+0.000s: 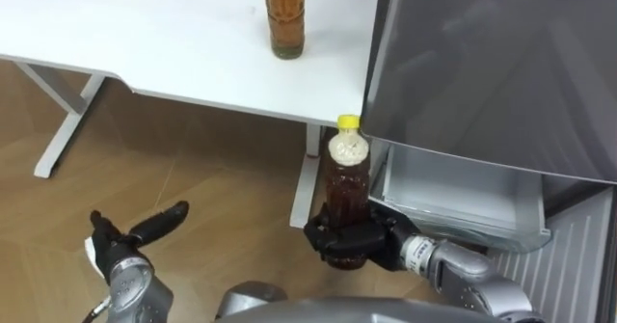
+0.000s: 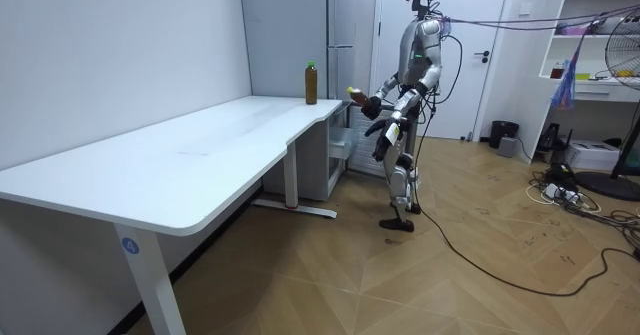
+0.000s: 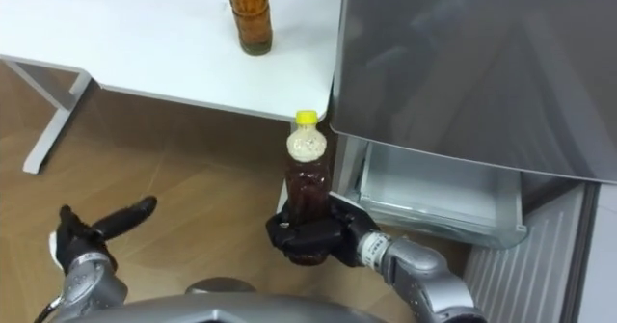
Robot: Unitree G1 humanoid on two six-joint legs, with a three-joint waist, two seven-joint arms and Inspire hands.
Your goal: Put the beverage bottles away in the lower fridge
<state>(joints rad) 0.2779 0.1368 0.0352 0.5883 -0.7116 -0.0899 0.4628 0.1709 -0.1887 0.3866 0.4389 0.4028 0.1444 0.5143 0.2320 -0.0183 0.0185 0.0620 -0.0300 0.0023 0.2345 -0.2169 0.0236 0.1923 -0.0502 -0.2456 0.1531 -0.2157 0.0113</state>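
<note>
The right hand (image 1: 352,238) reaches forward with its fingers curled round the base of a yellow-capped bottle of brown drink (image 1: 347,174), holding it upright just beside the open lower fridge compartment (image 1: 453,193). The left hand (image 1: 120,251) hangs low over the floor, fingers loosely extended and holding nothing. A second brown bottle (image 1: 284,14) stands on the white table (image 1: 174,34).

Bright, even rm light; soft shadow under table (image 1: 145,34), faint sheen on grey fridge door (image 1: 501,63).
</note>
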